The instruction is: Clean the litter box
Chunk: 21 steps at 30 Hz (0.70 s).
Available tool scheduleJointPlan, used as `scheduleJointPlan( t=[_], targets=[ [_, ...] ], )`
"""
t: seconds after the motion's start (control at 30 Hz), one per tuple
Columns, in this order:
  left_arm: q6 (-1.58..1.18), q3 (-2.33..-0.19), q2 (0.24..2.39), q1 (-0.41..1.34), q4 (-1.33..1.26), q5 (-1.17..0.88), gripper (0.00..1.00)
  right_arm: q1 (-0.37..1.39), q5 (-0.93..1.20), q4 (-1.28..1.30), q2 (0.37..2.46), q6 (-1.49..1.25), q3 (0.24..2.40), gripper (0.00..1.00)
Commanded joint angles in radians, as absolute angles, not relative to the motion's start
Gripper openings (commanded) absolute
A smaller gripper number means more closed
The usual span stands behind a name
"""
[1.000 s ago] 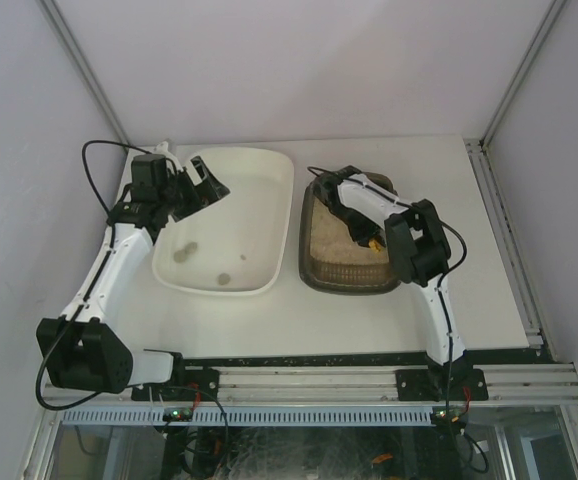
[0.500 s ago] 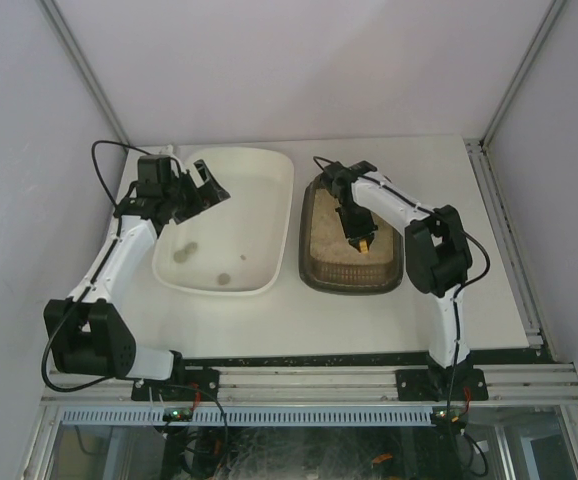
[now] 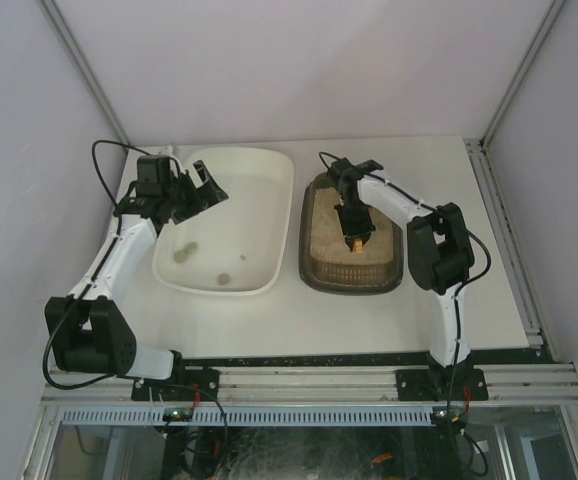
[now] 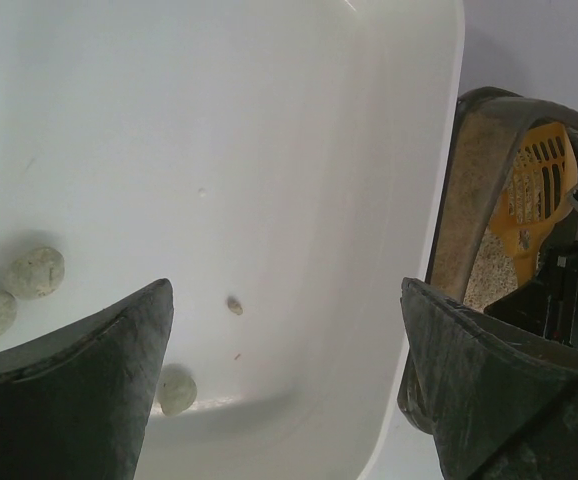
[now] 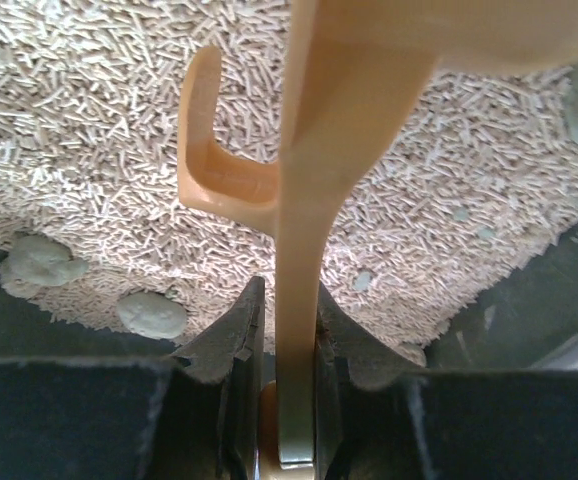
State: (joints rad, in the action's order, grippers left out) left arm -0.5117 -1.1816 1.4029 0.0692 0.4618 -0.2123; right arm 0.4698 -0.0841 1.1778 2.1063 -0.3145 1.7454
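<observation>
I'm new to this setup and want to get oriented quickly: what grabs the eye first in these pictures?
The orange scoop, clamped in the right gripper, stands out against the pale litter of the dark litter box, on the right in the overhead view. To its left, a white tub holds a few grey clumps, and the left gripper hangs wide open above it.

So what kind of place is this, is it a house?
Probably not. It looks like a robot test booth: a left arm and a right arm bolted to a metal rail, plain walls around a white table, and the right tool holding a yellow scoop over a litter box.
</observation>
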Motion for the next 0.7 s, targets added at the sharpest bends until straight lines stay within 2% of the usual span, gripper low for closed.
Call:
scheduleJointPlan(
  t=[0.0, 0.5, 0.67],
  targets=[
    [-0.484, -1.207, 1.395, 0.06, 0.442, -0.215, 0.99, 0.461, 0.107, 1.088, 2.112, -0.281, 1.724, 0.0],
    [-0.481, -1.193, 1.419, 0.058, 0.457, -0.217, 0.97, 0.39, 0.466, 0.925, 2.061, -0.331, 1.568, 0.0],
    [-0.477, -1.186, 1.419, 0.058, 0.457, -0.213, 0.97, 0.325, 0.648, 0.751, 2.017, -0.396, 1.446, 0.0]
  ],
)
